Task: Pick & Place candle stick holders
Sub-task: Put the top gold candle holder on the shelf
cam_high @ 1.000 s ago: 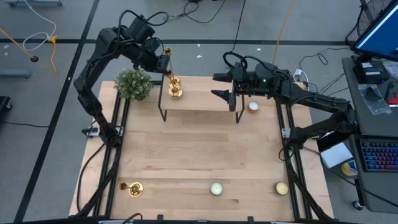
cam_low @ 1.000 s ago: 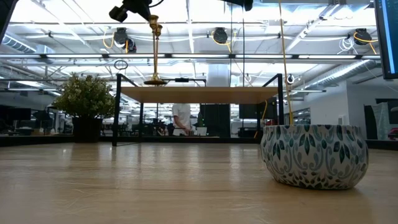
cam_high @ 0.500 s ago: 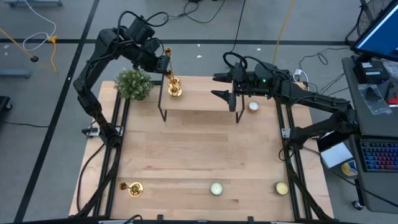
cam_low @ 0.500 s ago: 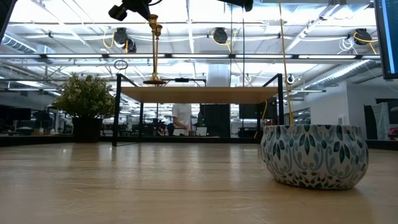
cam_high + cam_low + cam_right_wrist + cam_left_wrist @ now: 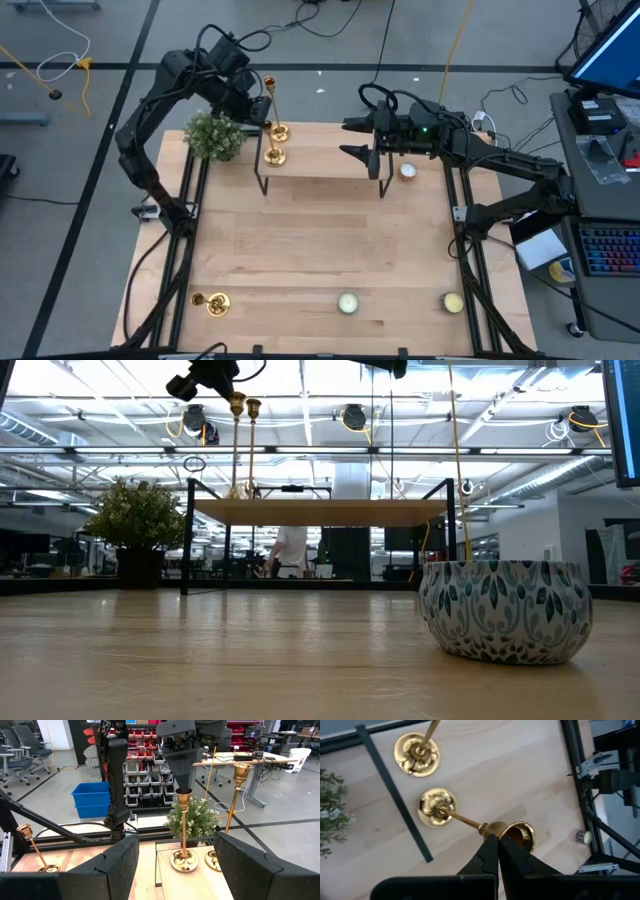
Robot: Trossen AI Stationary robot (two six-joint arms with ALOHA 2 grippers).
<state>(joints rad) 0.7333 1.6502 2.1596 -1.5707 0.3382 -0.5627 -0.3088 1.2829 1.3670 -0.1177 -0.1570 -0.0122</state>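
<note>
We see a pale wood tabletop [image 5: 320, 250] in an open workshop — the low view shows the patterned bowl [image 5: 505, 610]; the left gripper [image 5: 498, 851] is clamped on a candlestick [image 5: 470, 822], the right gripper [image 5: 352, 138] spread apart.

L arm [image 5: 150, 110] raised at far-left corner, jaws closed; R arm [image 5: 500, 160] outstretched, far right, jaws apart.

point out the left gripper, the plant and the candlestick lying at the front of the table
left gripper [image 5: 498, 851]: left wrist view, between its fingertips
plant [image 5: 215, 136]: high view, middle of the foliage
candlestick [image 5: 218, 304]: high view, on its round base
</note>
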